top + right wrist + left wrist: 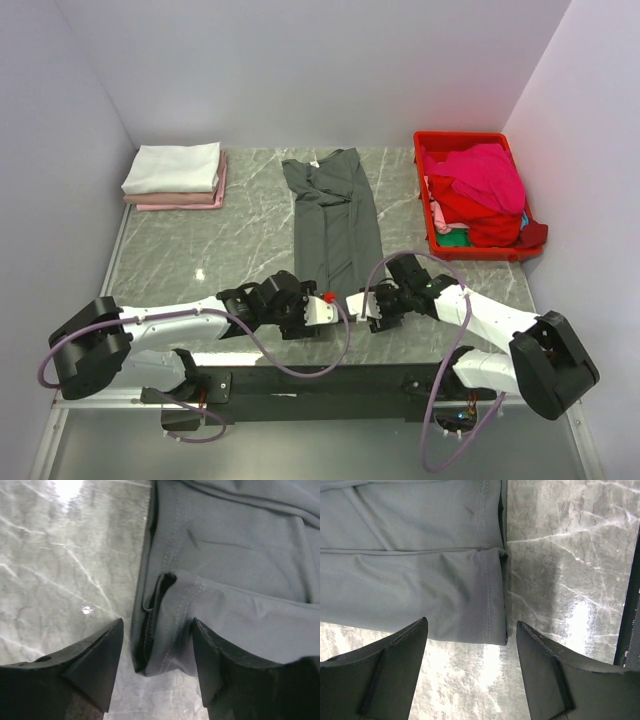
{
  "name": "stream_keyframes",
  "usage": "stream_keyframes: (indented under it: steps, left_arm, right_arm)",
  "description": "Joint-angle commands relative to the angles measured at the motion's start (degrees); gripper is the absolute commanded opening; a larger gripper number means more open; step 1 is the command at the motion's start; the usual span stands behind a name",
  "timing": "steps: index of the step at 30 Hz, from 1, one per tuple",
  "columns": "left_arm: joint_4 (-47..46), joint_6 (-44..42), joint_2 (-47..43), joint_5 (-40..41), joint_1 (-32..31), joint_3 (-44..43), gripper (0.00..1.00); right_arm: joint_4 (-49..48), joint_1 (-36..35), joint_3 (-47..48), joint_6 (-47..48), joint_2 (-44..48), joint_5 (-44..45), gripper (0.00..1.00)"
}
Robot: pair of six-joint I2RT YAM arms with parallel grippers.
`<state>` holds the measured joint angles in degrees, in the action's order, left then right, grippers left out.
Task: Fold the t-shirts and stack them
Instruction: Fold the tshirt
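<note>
red crate (467,137) right, folded stack (172,168) left

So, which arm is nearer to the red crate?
Right. The right arm lies just in front of the red crate; the left arm is on the other side of the grey t-shirt, farther away.

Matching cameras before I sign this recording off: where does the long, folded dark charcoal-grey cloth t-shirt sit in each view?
Top external: the dark charcoal-grey cloth t-shirt lies as a long strip at table centre, running away from the arms.
Left wrist: fills the upper left.
Right wrist: fills the upper right.
Shared landmark: its stitched hem against the grey-veined marble table top.
</note>
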<state>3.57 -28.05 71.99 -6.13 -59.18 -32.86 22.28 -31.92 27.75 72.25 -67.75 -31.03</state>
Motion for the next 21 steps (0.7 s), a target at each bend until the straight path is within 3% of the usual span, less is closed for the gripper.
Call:
stream_keyframes:
  steps: [1,5,6,7,10,21]
  left_arm:
    - [-1.4,-0.8,0.5,-0.7,-0.3,0.0,0.77]
    - [-1.7,-1.0,1.9,-1.3,-0.3,-0.1,0.76]
    - [-1.9,-1.0,2.0,-1.4,-0.3,0.0,0.76]
    - [-2.1,-1.0,2.2,-1.4,-0.3,0.0,0.76]
    - [-2.5,-1.0,2.5,-2.2,-0.3,0.3,0.76]
    - [-2.9,-2.1,7.3,-4.6,-0.3,-2.2,0.74]
  right_arm:
    - [-2.4,-0.7,-0.1,-1.2,-1.4,3.7,0.62]
    - [-2.7,-0.8,0.1,-1.9,-1.8,5.9,0.47]
    - [-3.0,-0.8,-0.1,-2.1,-1.7,6.1,0.35]
    - [-3.1,-0.8,-0.2,-2.2,-1.6,6.3,0.29]
    - [-3.5,-0.8,-0.4,-2.5,-1.4,6.3,0.19]
    - [-3.2,-0.6,0.6,-3.5,-2.0,3.5,0.08]
